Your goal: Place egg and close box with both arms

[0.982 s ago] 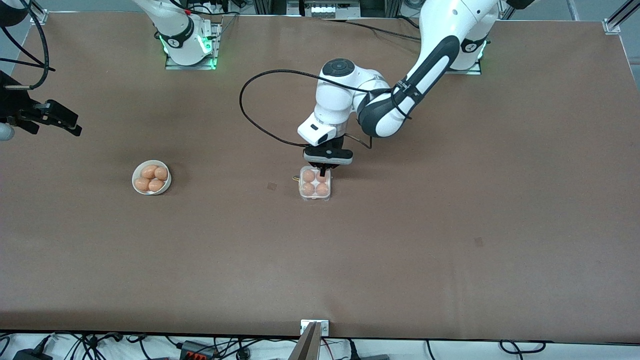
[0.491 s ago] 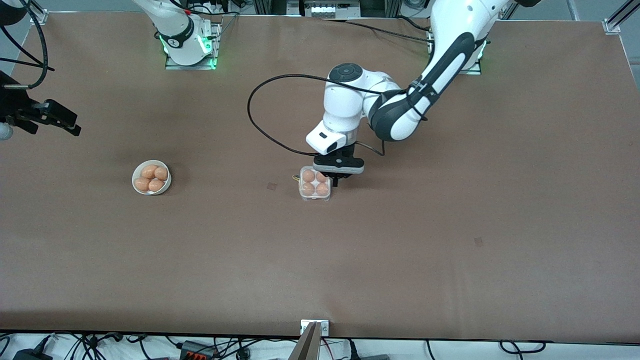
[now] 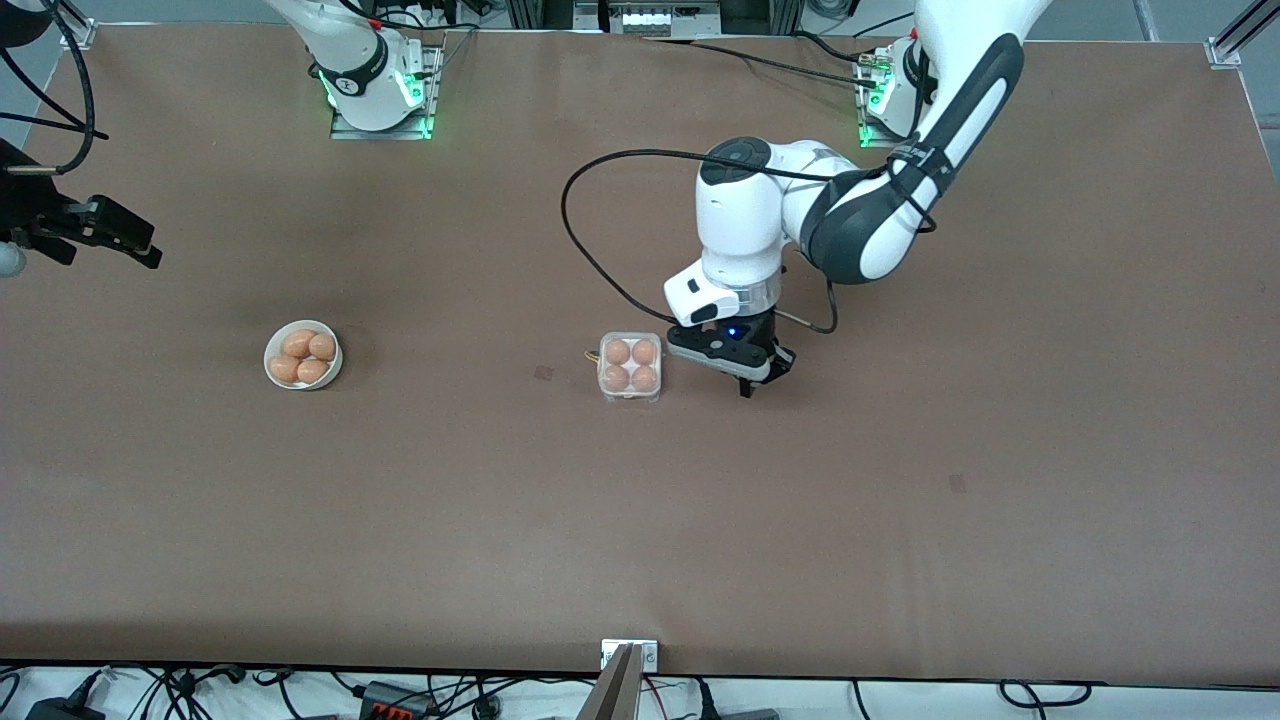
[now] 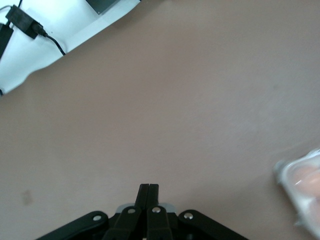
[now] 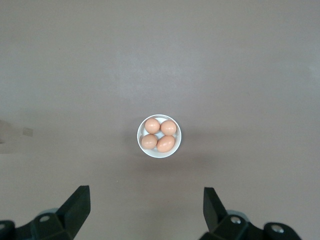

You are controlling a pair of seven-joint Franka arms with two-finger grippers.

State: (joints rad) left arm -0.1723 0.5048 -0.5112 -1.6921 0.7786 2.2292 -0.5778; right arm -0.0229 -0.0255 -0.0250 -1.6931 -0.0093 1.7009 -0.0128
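The clear egg box stands mid-table with an orange-brown egg in each of its four cells; the eggs look alike, and one egg lies in a cell farther from the front camera. The see-through lid lies down over them. My left gripper is shut and empty, well above the bare table beside the box toward the left arm's end. In the left wrist view its fingertips are pressed together and the box shows at the edge. My right gripper is open and empty, high over the right arm's end, with wide-apart fingers.
A round white bowl with several more eggs sits toward the right arm's end; it also shows straight below the right wrist camera. A black cable loops from the left arm above the table.
My left gripper has left the box's far edge and moved sideways toward the left arm's end of the table, still shut. The box and the right arm have not moved.
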